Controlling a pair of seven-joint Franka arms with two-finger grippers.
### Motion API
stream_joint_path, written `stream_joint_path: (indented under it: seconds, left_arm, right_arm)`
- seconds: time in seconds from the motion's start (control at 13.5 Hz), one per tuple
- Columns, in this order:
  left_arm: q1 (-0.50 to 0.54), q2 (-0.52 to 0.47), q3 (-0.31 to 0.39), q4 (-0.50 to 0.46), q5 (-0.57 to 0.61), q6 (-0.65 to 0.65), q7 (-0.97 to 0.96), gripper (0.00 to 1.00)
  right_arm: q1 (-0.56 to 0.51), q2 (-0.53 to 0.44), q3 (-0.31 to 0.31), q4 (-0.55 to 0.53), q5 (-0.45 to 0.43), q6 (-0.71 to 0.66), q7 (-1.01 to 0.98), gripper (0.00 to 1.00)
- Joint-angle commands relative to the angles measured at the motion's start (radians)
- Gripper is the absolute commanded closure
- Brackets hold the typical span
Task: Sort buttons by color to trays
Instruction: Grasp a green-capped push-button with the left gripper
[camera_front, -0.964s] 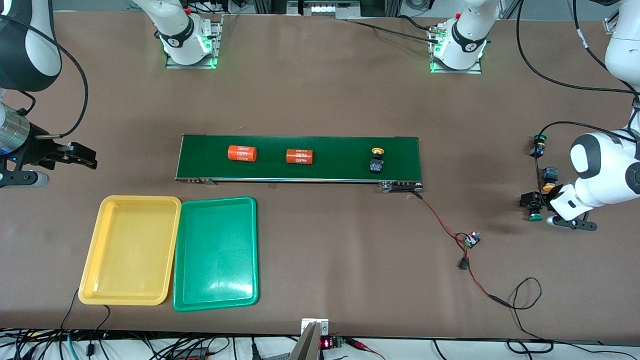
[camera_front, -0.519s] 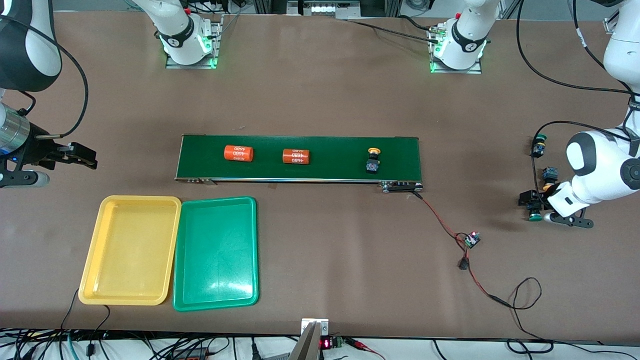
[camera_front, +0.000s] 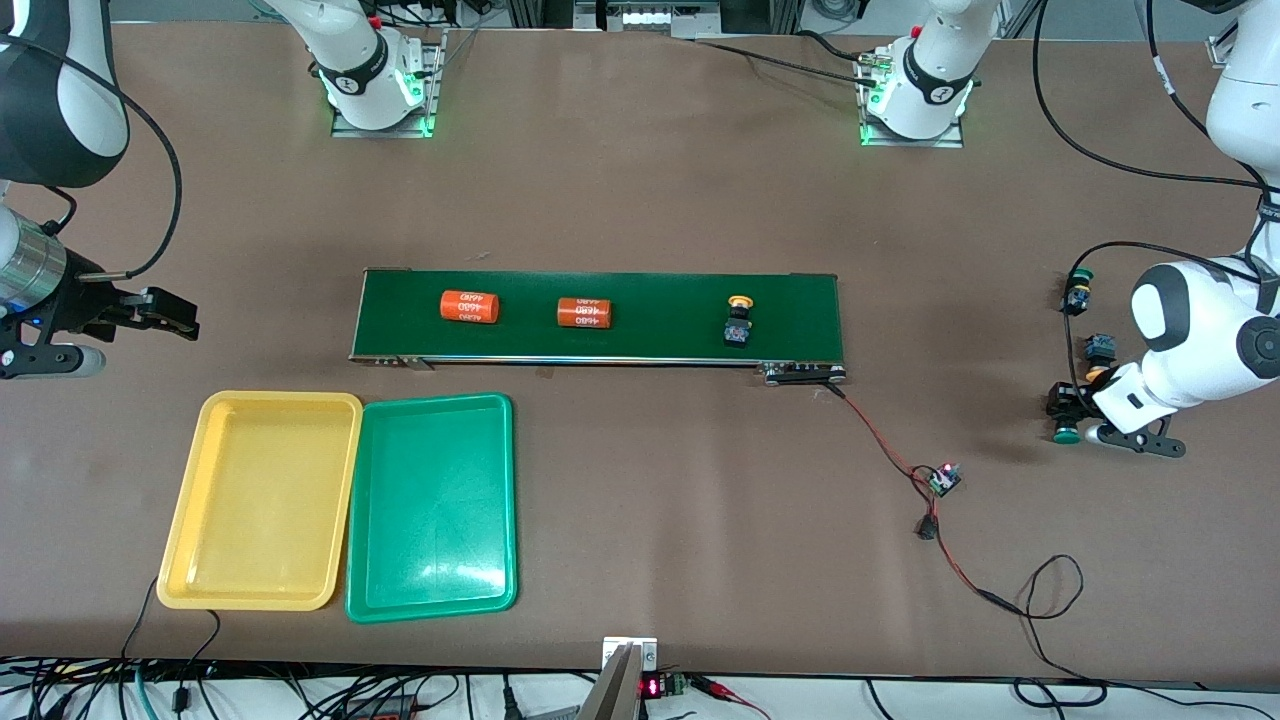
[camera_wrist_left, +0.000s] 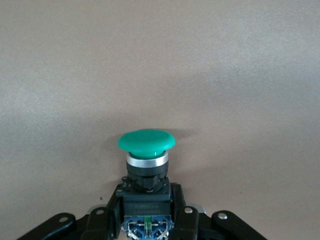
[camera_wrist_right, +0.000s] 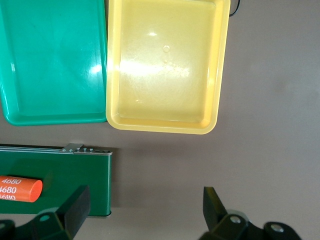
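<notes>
My left gripper is shut on the black-and-blue body of a green-capped button at the left arm's end of the table. In the left wrist view the fingers press both sides of that button. A yellow-capped button and another green-capped one lie close by. A second yellow-capped button rides on the conveyor belt. The yellow tray and green tray sit side by side, both empty. My right gripper is open, past the belt's end; it also shows in the right wrist view.
Two orange cylinders lie on the belt. A red-and-black cable with a small board runs from the belt's end toward the front edge. The right wrist view shows both trays and the belt's end.
The cylinders and the yellow-capped button have ridden along the belt toward the right arm's end. My left arm has shifted slightly at the green-capped button. My right arm has barely moved.
</notes>
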Motion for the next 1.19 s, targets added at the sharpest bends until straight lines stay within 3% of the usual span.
stream_joint_path:
  seconds: [0.0,0.52,0.74,1.11]
  left_arm:
    - [-0.005,-0.049,-0.009,-0.015,0.027,-0.047,0.017,1.00]
    - [-0.039,-0.205,-0.040,-0.055,0.013,-0.260,-0.006,1.00]
    - [-0.080,-0.286,-0.040,-0.121,0.005,-0.279,-0.064,1.00]
    - [-0.145,-0.320,-0.045,-0.155,-0.065,-0.311,-0.111,1.00]
  right_arm:
    - [0.000,0.001,0.004,0.007,0.007,0.002,0.006,0.00]
    - [0.000,0.001,0.004,0.007,0.007,0.001,0.006,0.00]
    - [0.000,0.001,0.005,0.007,0.010,0.001,0.006,0.00]
    - [-0.001,-0.008,0.004,0.008,0.014,-0.009,0.006,0.00]
